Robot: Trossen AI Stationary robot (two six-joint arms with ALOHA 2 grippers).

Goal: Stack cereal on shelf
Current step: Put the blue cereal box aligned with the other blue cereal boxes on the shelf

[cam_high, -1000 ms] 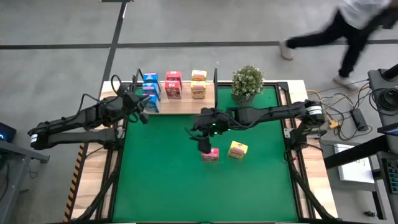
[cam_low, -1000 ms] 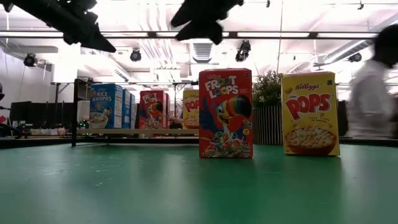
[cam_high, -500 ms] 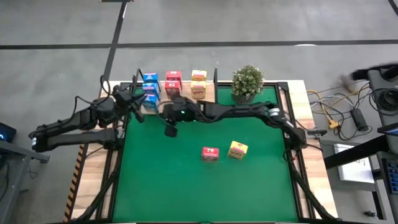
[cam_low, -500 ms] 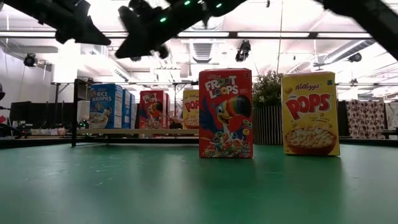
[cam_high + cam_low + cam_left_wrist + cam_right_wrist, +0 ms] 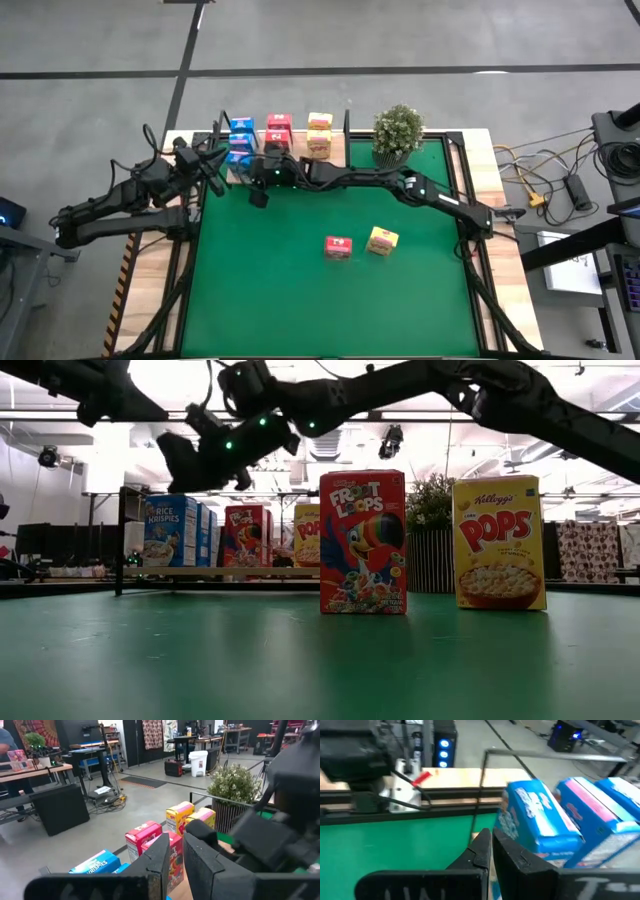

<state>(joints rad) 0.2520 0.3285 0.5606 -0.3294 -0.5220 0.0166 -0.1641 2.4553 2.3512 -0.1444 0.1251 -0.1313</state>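
The shelf (image 5: 300, 152) stands at the mat's far edge with blue (image 5: 241, 138), red (image 5: 279, 133) and yellow cereal boxes (image 5: 319, 135) upright on it. A red box (image 5: 338, 247) and a yellow box (image 5: 381, 241) stand on their bases on the green mat. My right gripper (image 5: 256, 196) is shut and holds nothing. It hovers above the mat, just near of the shelf's left end, with the blue boxes (image 5: 535, 822) beside it. My left gripper (image 5: 212, 168), shut and holding nothing, hangs in the air by the shelf's left end.
A potted plant (image 5: 398, 133) stands right of the shelf at the mat's far right corner. The green mat (image 5: 300, 300) lies bare near and left of the two standing boxes. My right arm (image 5: 400, 185) stretches across the mat's far part.
My right gripper has swung from above the red box on the mat toward the table's far left, sinking a little and tipping toward level, and now hangs by the shelf's blue boxes. The red box stays standing. My left gripper has drawn back slightly toward the left edge.
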